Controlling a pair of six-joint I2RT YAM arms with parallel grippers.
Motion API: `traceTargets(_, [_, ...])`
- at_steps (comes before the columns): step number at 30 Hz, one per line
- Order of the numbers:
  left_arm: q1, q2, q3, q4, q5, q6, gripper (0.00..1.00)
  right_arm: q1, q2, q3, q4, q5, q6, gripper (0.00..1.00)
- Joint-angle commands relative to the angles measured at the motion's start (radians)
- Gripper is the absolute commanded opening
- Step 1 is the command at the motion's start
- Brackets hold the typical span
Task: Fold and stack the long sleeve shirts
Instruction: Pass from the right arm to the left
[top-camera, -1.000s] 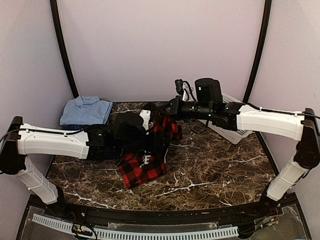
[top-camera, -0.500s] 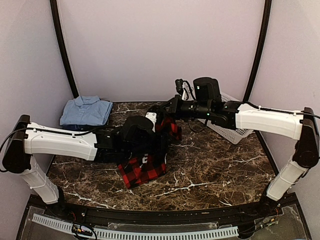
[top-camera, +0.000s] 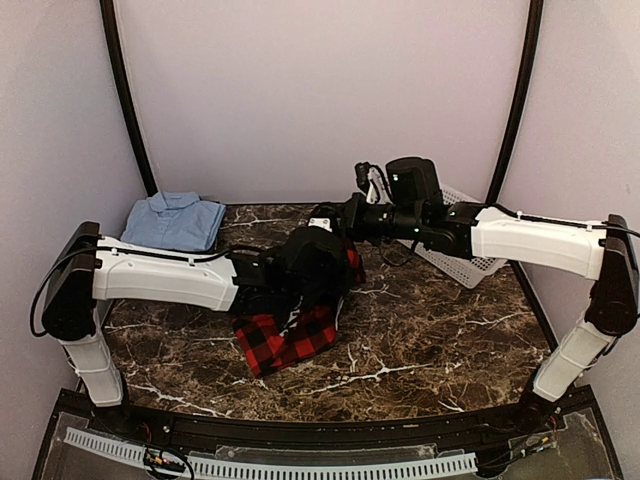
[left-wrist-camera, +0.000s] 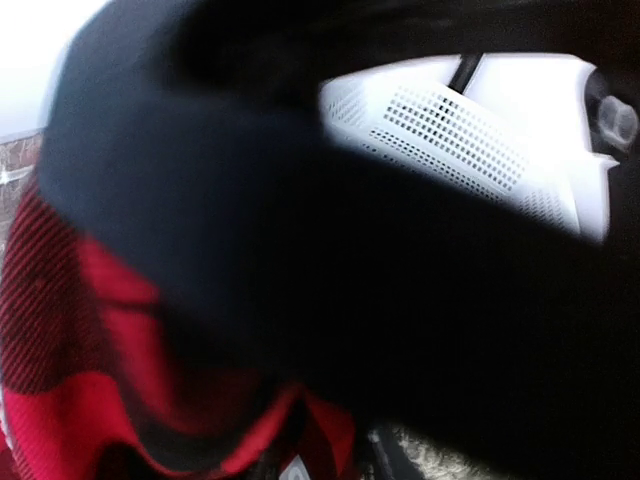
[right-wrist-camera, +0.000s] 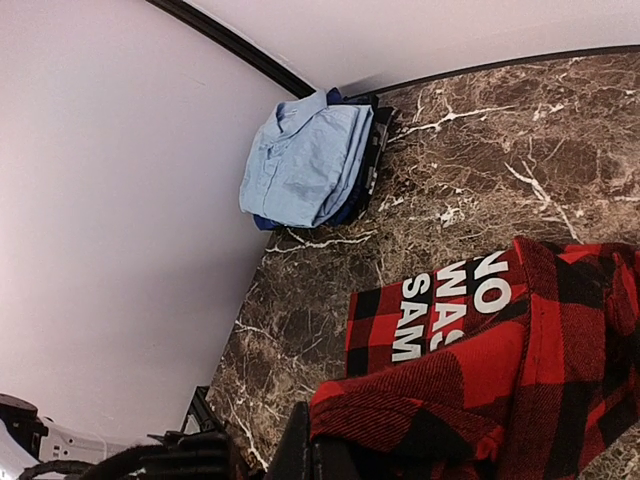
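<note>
The red-and-black check shirt (top-camera: 285, 340) lies crumpled at the table's middle, white lettering showing on it (right-wrist-camera: 450, 300). My right gripper (top-camera: 345, 215) is shut on a bunched fold of it (right-wrist-camera: 420, 400) at its far end, and its fingers (right-wrist-camera: 300, 450) hold the cloth off the table. My left gripper (top-camera: 330, 262) is pressed into the same shirt just below. Its view is blurred, filled with dark shapes and red cloth (left-wrist-camera: 90, 330), and the jaws do not show. A folded light blue shirt (top-camera: 175, 220) lies on a darker blue one (right-wrist-camera: 352, 205) at the back left.
A white mesh basket (top-camera: 465, 255) stands at the back right behind my right arm, and it also shows in the left wrist view (left-wrist-camera: 450, 130). The table is brown marble (top-camera: 430, 330), with curved black posts and pale walls around it.
My left arm has swung right and forward over the check shirt, close under my right gripper. The shirt's near part has shifted a little. My right arm has barely moved.
</note>
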Motion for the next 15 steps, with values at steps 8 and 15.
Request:
traceTargets(8, [0.024,-0.149,-0.069,0.005,0.029,0.051,0.0,0.01,-0.032,0.036,-0.009,0.03,-0.092,0.0])
traceTargets(15, [0.059,-0.317,-0.103,-0.112,-0.024,0.02,0.0,-0.043,-0.006,0.084,-0.125,0.01,-0.242,0.39])
